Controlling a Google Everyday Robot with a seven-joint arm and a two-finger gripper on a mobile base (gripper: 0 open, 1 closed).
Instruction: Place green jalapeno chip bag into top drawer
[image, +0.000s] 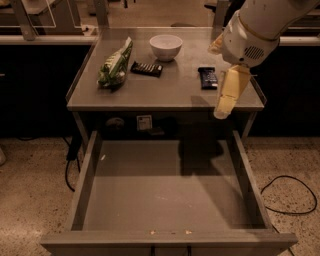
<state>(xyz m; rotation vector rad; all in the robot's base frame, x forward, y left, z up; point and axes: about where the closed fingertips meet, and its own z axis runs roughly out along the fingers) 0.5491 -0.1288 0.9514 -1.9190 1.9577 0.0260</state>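
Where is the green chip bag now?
In the camera view the green jalapeno chip bag lies left on the table, beside a dark candy bar; the hand hangs over its right front edge.

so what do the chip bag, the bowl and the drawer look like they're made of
The chip bag looks like thin glossy plastic film: it is crinkled, with bright highlights. The bowl is smooth and white, glazed ceramic or hard plastic; I cannot tell which. The drawer seems matte grey sheet metal, with thin flat walls. The gripper hangs above the table's right front edge.
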